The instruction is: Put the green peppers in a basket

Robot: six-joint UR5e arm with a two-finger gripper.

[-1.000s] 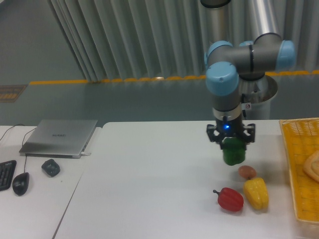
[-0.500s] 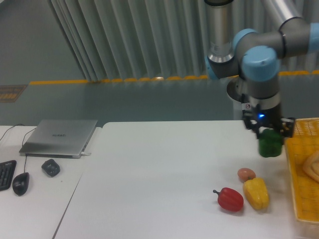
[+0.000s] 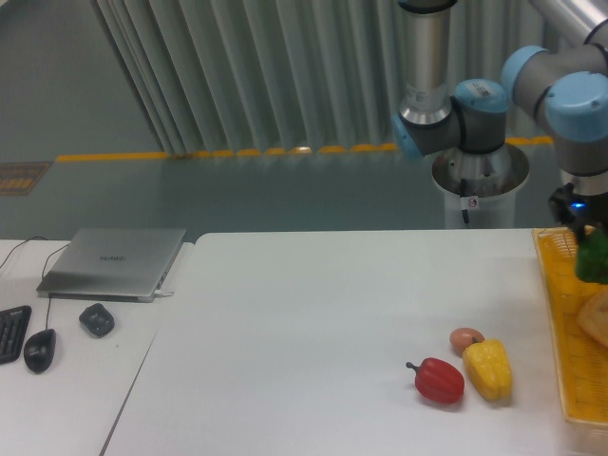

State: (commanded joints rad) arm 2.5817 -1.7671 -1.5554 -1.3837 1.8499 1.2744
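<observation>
Camera view showed the hand (image 3: 591,237) at the right edge, clenched around the green pepper (image 3: 594,258), holding it above the yellow basket (image 3: 560,313). Red pepper (image 3: 439,380) and yellow pepper (image 3: 488,369) lay touching on the desk (image 3: 304,323).

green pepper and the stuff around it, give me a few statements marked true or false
1. The green pepper hangs over the yellow basket, held by the gripper. True.
2. The red pepper lies in the basket. False: it lies on the table.
3. The yellow pepper sits right of the red pepper. True.
4. The laptop is open. False: its lid is closed.
</observation>
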